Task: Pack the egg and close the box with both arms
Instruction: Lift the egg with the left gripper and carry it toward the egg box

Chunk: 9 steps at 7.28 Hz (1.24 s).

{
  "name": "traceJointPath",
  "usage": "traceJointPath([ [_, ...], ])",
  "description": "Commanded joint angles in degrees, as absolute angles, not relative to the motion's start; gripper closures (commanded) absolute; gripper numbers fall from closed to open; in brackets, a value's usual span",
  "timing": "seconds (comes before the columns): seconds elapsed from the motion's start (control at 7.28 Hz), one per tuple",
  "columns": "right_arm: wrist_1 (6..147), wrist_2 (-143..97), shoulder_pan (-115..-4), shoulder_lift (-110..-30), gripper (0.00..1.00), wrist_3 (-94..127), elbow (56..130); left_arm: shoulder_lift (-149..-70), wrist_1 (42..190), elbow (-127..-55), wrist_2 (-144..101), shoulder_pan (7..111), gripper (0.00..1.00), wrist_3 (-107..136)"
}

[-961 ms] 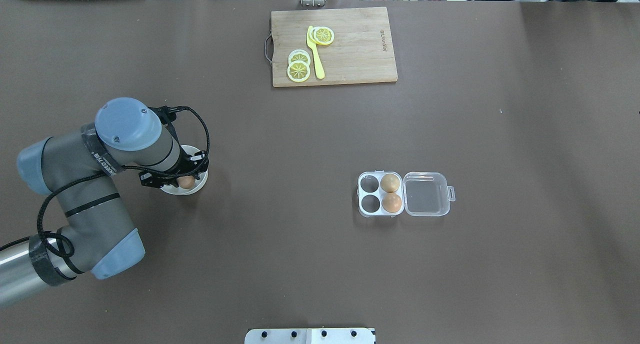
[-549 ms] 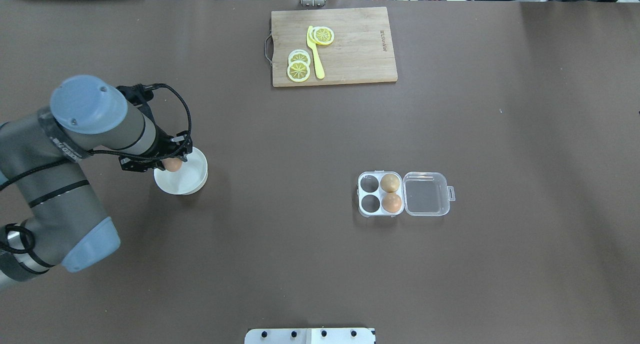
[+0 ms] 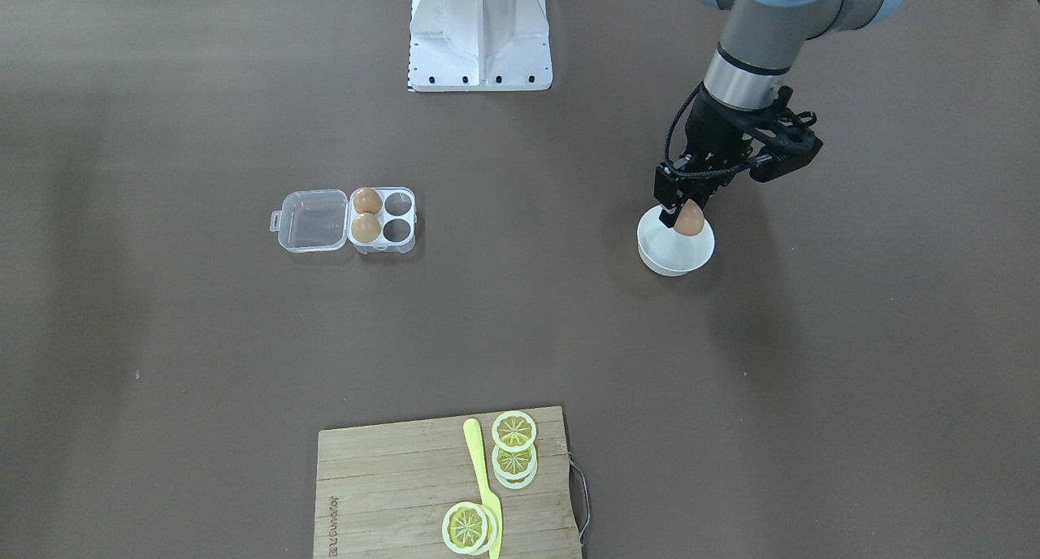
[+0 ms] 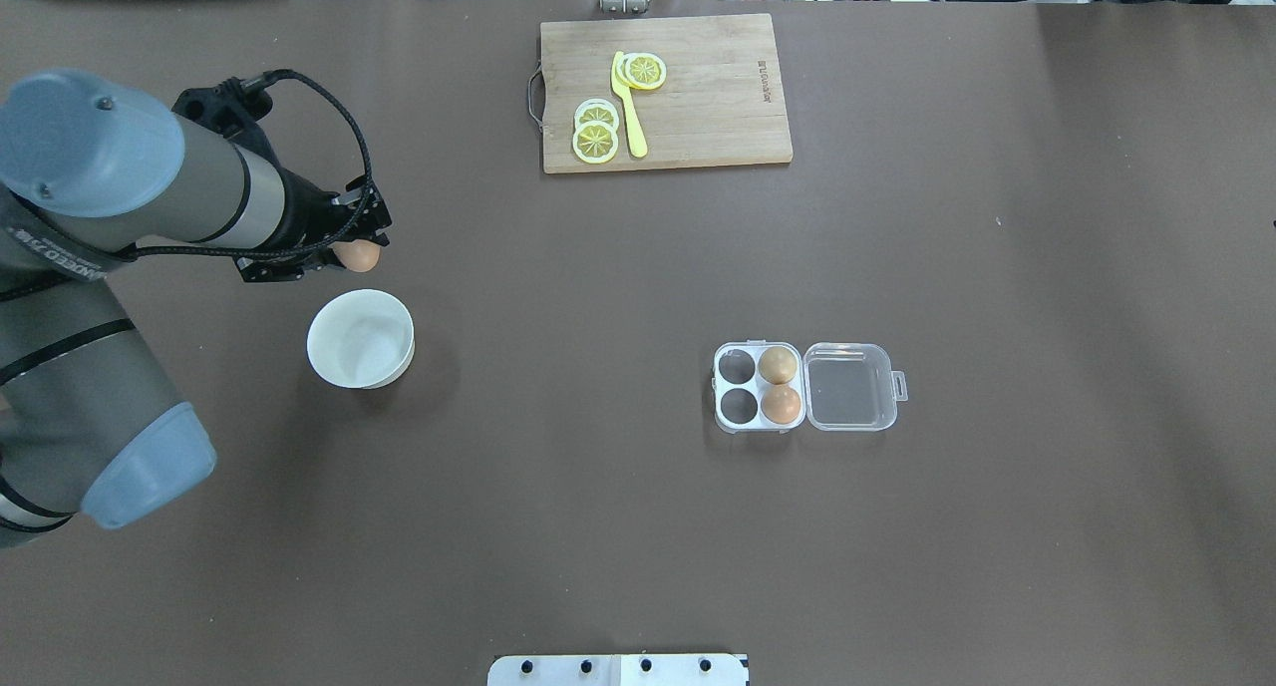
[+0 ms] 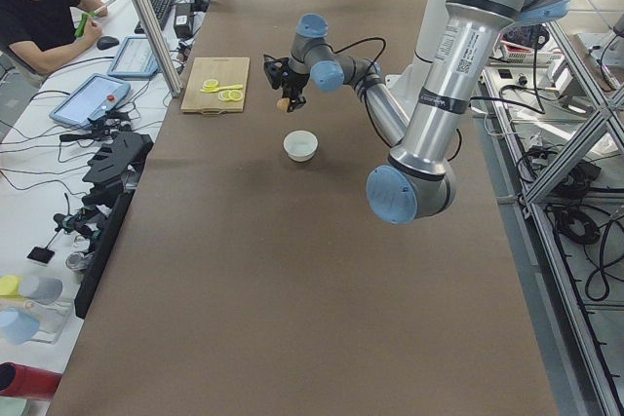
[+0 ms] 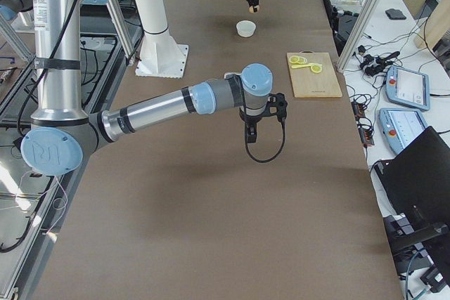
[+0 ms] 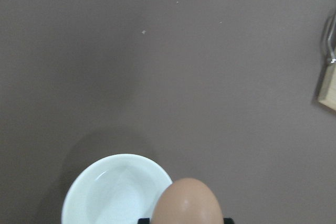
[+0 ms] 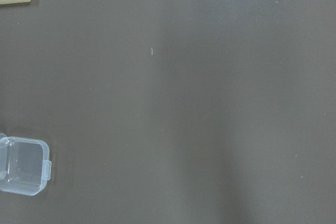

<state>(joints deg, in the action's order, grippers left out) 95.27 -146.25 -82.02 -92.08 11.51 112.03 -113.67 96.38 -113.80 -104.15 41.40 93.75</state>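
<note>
My left gripper (image 4: 355,252) is shut on an orange-brown egg (image 4: 361,257) and holds it in the air, just beyond the far edge of the white bowl (image 4: 359,339). The egg also shows in the front view (image 3: 690,218) and at the bottom of the left wrist view (image 7: 187,204). The clear four-cell box (image 4: 717,388) lies open at centre right. Two eggs (image 4: 779,365) fill the cells by the hinge, and the two left cells are empty. Its lid (image 4: 847,387) lies flat to the right. My right gripper (image 6: 251,130) shows only in the exterior right view, hanging above the table; I cannot tell if it is open.
The bowl (image 3: 676,252) holds nothing. A wooden cutting board (image 4: 666,93) with lemon slices and a yellow knife (image 4: 629,108) lies at the far middle edge. The robot base (image 3: 481,31) stands at the near edge. An operator sits beyond the table end (image 5: 34,7).
My left gripper has lifted the egg out of the bowl and moved it up and toward the far side. The bowl is now empty. The box has not moved.
</note>
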Motion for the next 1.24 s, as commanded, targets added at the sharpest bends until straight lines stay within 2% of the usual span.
traceJointPath([
  [0.0,95.27,-146.34,-82.00,-91.93,0.00,11.51,112.15,-119.08,98.25,-112.42,-93.41,35.46,1.00,96.94],
  [0.55,95.27,-146.34,-82.00,-91.93,0.00,11.69,112.06,-122.95,112.28,-98.92,-62.49,18.15,1.00,96.15],
  [0.96,95.54,-146.95,-82.00,-92.02,0.00,11.69,111.97,-129.60,114.08,-95.03,-59.77,16.52,1.00,89.21],
  [1.1,95.54,-147.04,-82.00,-92.02,0.00,11.69,111.71,-133.64,114.17,-90.57,-59.77,16.52,1.00,89.21],
])
